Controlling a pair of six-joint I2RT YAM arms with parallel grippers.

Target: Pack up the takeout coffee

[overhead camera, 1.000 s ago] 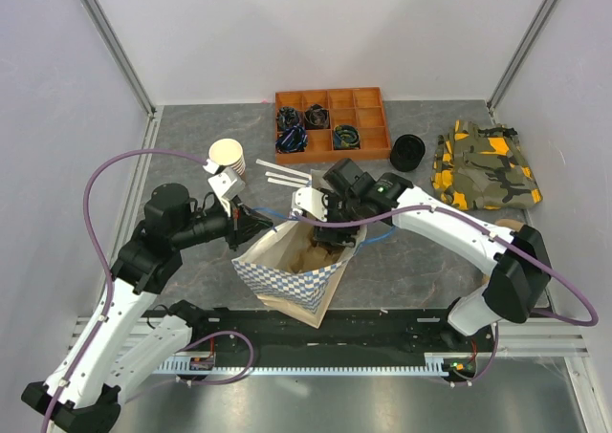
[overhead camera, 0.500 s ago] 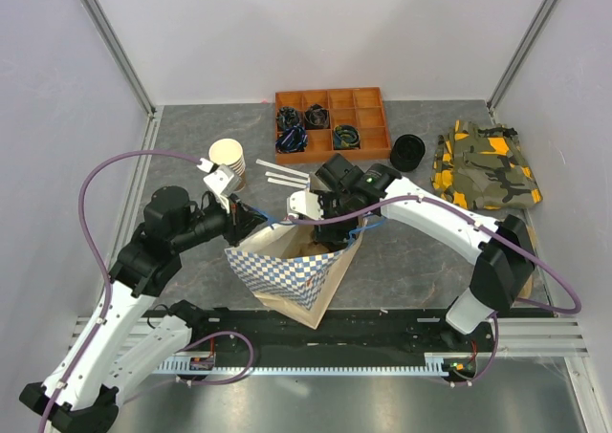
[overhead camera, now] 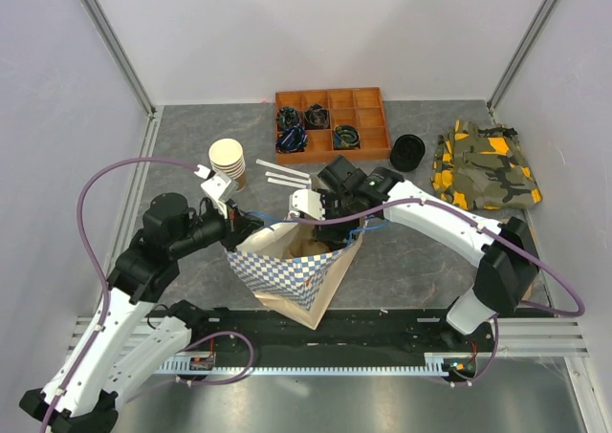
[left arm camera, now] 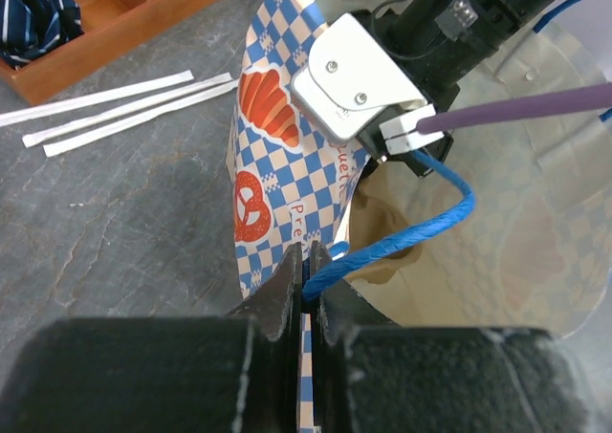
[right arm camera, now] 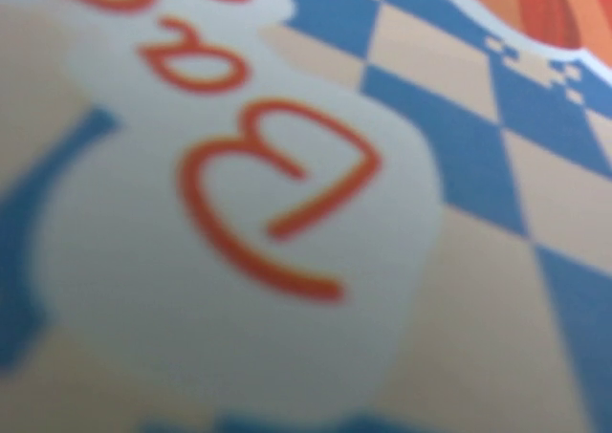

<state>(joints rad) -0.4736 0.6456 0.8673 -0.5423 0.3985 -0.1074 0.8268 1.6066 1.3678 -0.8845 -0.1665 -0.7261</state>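
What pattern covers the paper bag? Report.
The paper bag: blue-and-tan checks, orange pastry prints; left wrist view.

- The right hand (overhead camera: pixel 332 225) fills the paper bag (overhead camera: pixel 287 275) mouth; left hand (overhead camera: pixel 251 225) pinches its blue handle
- Far left: straws (overhead camera: pixel 282 173) and cup stack (overhead camera: pixel 228 158)
- Bare tabletop (overhead camera: pixel 411 266) right of the paper bag

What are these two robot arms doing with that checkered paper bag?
The left gripper is pinching the blue handle of the checkered paper bag, holding it open. The right gripper is at the bag's mouth, its fingers hidden from view. Whether the coffee is inside cannot be seen.
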